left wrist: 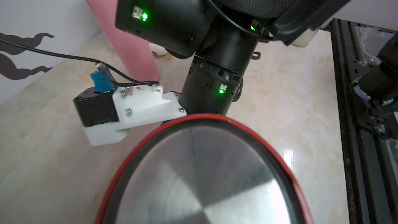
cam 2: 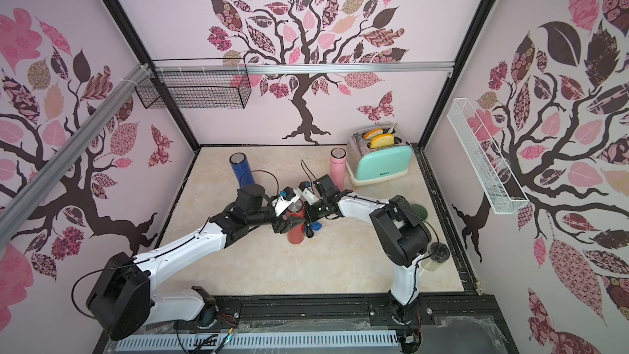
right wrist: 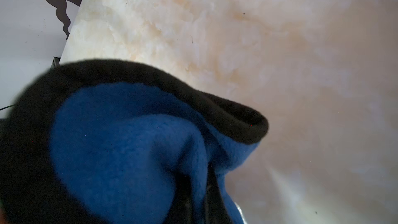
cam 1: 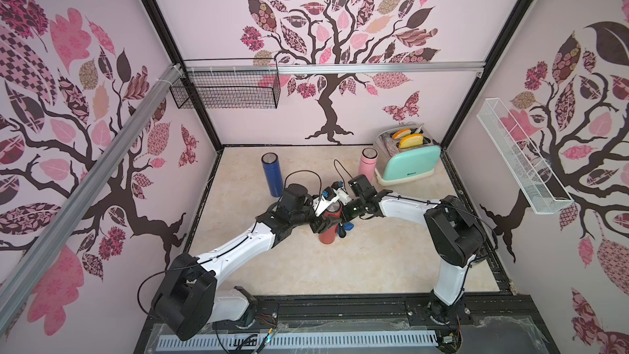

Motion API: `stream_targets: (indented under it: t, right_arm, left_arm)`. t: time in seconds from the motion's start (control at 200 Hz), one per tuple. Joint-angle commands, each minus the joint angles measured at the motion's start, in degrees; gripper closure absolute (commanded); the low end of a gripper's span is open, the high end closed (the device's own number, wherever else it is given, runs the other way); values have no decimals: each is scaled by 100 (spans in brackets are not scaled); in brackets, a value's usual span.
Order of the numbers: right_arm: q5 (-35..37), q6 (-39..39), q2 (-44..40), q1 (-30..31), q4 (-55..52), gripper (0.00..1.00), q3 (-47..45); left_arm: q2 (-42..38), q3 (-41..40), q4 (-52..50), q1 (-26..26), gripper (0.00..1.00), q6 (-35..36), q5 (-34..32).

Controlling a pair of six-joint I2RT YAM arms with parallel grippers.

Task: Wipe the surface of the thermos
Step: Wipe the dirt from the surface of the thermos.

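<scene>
Thermos (cam 1: 326, 236), the red one with a steel lid, stands upright near the middle of the desk (cam 1: 374, 260). It shows in both top views (cam 2: 295, 233). My left claw (cam 1: 320, 225) is clamped round its body below the lid, with the jaws held partway apart by its width. My left wrist view looks almost straight down on the lid (left wrist: 204, 179).

Just beside the thermos, my right claw (cam 1: 344, 221) is closed tight on a cloth (cam 1: 348, 227). The cloth is blue with a black edge and fills much of my right wrist view (right wrist: 129, 147). It hangs by the thermos's side, but I cannot tell whether it touches.

Behind my left arm a blue flask (cam 1: 271, 175) stands upright. Behind my right arm is a pink flask (cam 1: 368, 165), just beside a mint toaster (cam 1: 408, 163) in the back right corner. Two bread slices (cam 1: 410, 140) sit in the toaster's slots.

In a top view, a dark green round thing (cam 2: 420, 211) and a jar (cam 2: 437, 255) sit near my right arm's elbow.

A black wire basket (cam 1: 226, 91) hangs on the back wall, and a white one (cam 1: 524, 161) on the right wall.
</scene>
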Motion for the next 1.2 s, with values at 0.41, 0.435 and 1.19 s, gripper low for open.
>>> stream_targets:
  t: [0.41,0.435,1.19]
  right_arm:
    - [37,-24,-1535,96,-631,100,79]
    - [47,-49,-1614,97,-705,100,134]
    - [-5,-10,-2667,187,-736,100,408]
  left_arm:
    - [26,-1430,2800,-163,100,-632,-1922]
    - [44,-1445,2821,-165,100,-623,-1920]
    - [457,-1498,3240,-181,100,-501,-1512]
